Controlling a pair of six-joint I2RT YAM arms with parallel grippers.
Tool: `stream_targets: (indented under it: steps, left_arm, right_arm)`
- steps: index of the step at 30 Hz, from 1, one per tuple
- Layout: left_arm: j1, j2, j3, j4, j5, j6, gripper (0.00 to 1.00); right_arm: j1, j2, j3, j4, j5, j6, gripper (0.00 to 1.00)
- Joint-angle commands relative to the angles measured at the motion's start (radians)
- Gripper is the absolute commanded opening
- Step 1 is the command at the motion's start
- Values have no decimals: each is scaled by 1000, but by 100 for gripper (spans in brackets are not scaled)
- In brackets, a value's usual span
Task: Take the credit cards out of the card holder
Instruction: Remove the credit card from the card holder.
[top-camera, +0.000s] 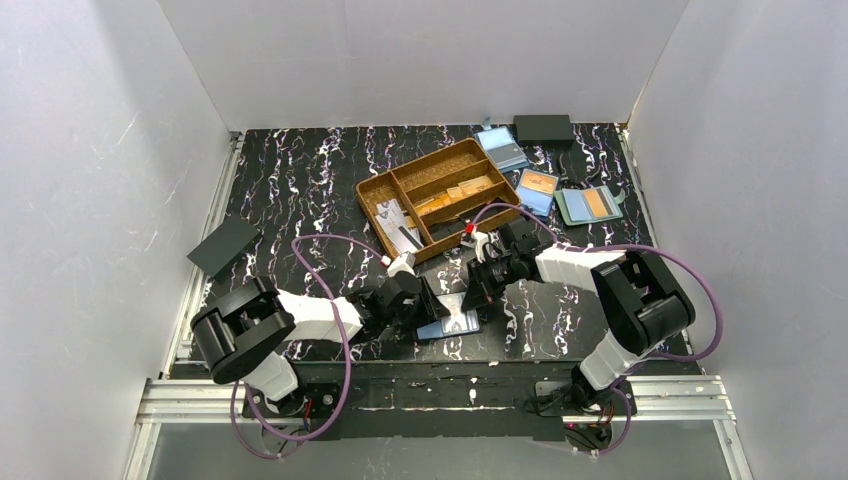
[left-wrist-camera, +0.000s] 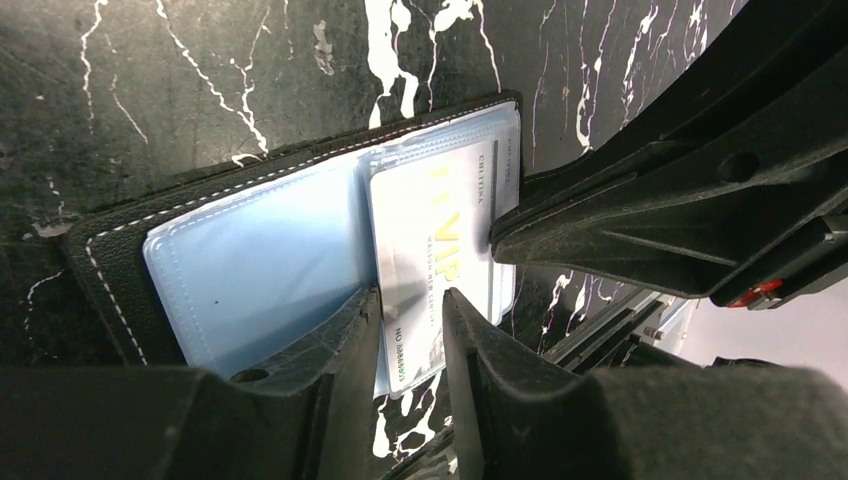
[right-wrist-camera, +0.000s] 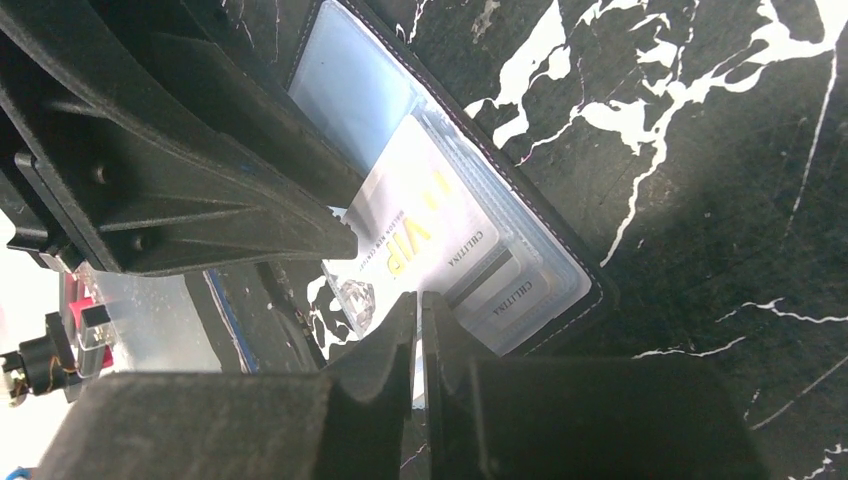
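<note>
Left gripper (left-wrist-camera: 412, 305) fingers, closest to the lens, were held slightly apart astride the free end of a white VIP card (left-wrist-camera: 430, 230); no firm clamp was shown. The right gripper (right-wrist-camera: 418, 300) was drawn together, tips set at that card. The black card holder (left-wrist-camera: 110, 250) lay open on the marbled table (left-wrist-camera: 200, 80), near its front edge. One card was partly slid out, none fully removed; further cards (right-wrist-camera: 515, 290) sat tucked inside. Their number was obscured by the sleeves.

The top camera looked from 6 o'clock toward 12 over the whole worktop (top-camera: 300, 170), while both wrist cameras sat close above the card holder (left-wrist-camera: 110, 250) all three shared.
</note>
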Motion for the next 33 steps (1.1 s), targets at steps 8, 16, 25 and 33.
stream_targets:
  steps: [8, 16, 25, 33]
  left_arm:
    - [-3, 11, -62, 198, 23, -96, 31]
    - [8, 76, -130, 465, 63, -156, 28]
    - [9, 113, -160, 615, 99, -167, 19]
    - [9, 129, -166, 656, 108, -174, 18]
  right_arm:
    - [14, 29, 0, 10, 117, -2, 13]
    - [14, 30, 3, 11, 102, 1, 13]
    - [-4, 39, 3, 5, 162, 5, 13]
    - [-9, 49, 1, 8, 61, 19, 13]
